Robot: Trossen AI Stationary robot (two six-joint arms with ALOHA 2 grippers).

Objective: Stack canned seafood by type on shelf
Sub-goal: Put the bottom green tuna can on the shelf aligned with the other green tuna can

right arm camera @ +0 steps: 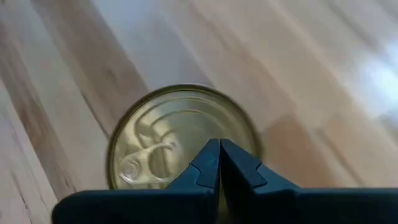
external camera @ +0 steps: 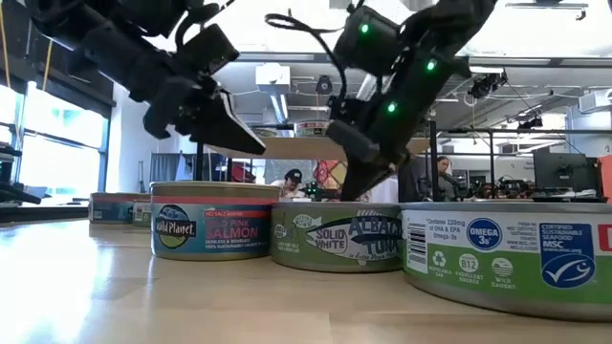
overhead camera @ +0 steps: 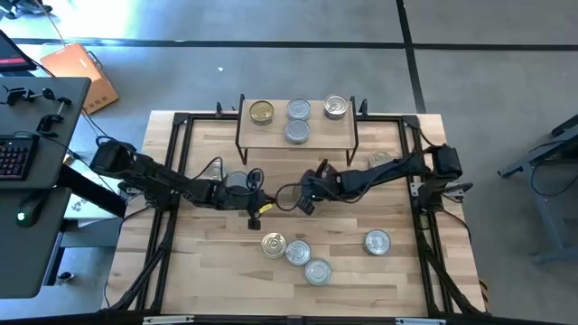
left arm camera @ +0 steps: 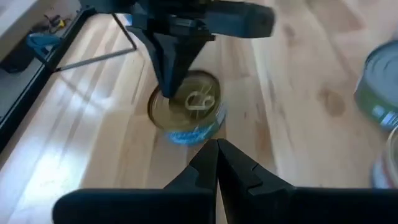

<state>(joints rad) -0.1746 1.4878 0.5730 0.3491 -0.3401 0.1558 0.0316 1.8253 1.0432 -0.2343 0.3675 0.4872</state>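
Note:
A can (left arm camera: 186, 113) with a gold lid and a blue label lies flat on the table between my two grippers; it also shows in the right wrist view (right arm camera: 168, 143). My right gripper (left arm camera: 167, 93) (right arm camera: 219, 149) is shut and points down at the can's rim. My left gripper (left arm camera: 216, 149) (overhead camera: 256, 215) is shut, just short of the can and above the table. On the shelf (overhead camera: 262, 137) at the far edge rest a gold-lidded can (overhead camera: 261, 112) and three silver cans (overhead camera: 298, 110). My right gripper's shut fingertips (left arm camera: 169, 87) come from above, slanting down, at the rim (left arm camera: 157, 102) of the gold-lidded can on the side away from my left gripper. I cannot tell whether they touch it. The can sits flat on the table.
Three cans (overhead camera: 298, 253) cluster near the front edge, and another (overhead camera: 377, 241) lies to their right. One can (overhead camera: 381, 160) sits beside the right arm and two (overhead camera: 237, 183) under the left arm. The low view shows a salmon can (external camera: 210, 222) and tuna cans (external camera: 335, 237).

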